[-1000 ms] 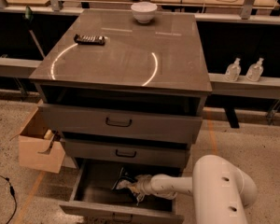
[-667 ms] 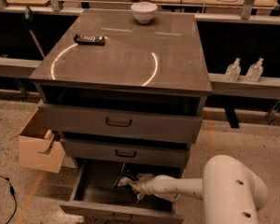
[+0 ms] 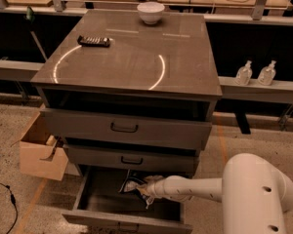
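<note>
My white arm reaches from the lower right into the open bottom drawer [image 3: 105, 217] of a grey cabinet. The gripper [image 3: 142, 188] is inside the drawer, right at a crumpled dark and white bag [image 3: 133, 184] that lies against the drawer's back half. The bag hides the tips, and it looks to be touching the gripper. The two upper drawers [image 3: 124, 127] are partly open.
On the cabinet top [image 3: 136, 52] lie a white bowl [image 3: 151, 12] at the back and a dark remote-like object [image 3: 94, 41] at the left. A cardboard box [image 3: 39, 150] sits on the floor to the left. Two clear bottles [image 3: 255, 73] stand on a ledge at the right.
The arm's shoulder has shifted to the right and the forearm now stretches longer into the drawer; the gripper stays at the bag, slightly higher.
</note>
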### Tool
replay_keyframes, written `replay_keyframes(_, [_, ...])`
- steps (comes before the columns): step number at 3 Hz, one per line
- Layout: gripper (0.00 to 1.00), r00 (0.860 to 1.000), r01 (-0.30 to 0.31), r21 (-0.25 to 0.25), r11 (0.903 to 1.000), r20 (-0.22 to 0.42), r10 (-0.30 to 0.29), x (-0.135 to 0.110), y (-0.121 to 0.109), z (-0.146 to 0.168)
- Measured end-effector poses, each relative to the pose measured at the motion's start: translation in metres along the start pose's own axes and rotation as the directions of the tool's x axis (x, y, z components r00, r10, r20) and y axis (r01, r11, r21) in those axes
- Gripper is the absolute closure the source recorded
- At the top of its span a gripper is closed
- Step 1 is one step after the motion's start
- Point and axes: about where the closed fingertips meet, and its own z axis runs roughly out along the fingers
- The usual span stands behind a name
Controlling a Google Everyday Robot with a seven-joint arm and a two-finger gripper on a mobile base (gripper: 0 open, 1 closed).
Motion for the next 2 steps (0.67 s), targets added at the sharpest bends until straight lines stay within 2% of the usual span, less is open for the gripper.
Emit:
replay_keyframes(1, [1.0, 0.999, 0.01, -0.121, 0.9926, -0.04, -0.015, 0.001, 0.013, -0.016])
replay_keyframes(2, [1.0, 0.998, 0.009, -0.176, 0.9844, -0.063, -0.021, 0.007, 0.023, -0.028])
